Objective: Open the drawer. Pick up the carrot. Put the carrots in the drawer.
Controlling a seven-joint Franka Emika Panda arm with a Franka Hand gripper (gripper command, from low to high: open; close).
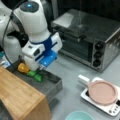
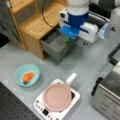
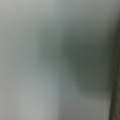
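The dark grey drawer (image 1: 55,84) (image 2: 53,49) stands pulled out from the wooden-topped cabinet (image 1: 17,93) (image 2: 40,23) in both front views. The gripper (image 1: 41,68) (image 2: 68,35) hangs above the drawer's side edge, its fingertips close to a green toy vegetable (image 1: 35,75) (image 2: 67,39) and a rounder yellow toy piece (image 1: 22,67) lying in the drawer. The orange carrot (image 2: 28,77) lies in a teal bowl (image 2: 18,72) at a front view's lower left, well apart from the gripper. The wrist view holds a grey surface with a dark shadow and the drawer's edge at the right.
A silver toaster oven (image 1: 87,37) (image 2: 107,97) stands on the grey counter. A white cooker with a pink lidded pan (image 1: 103,92) (image 2: 57,97) sits near the teal bowl (image 1: 79,116). The robot's white base stands behind the arm.
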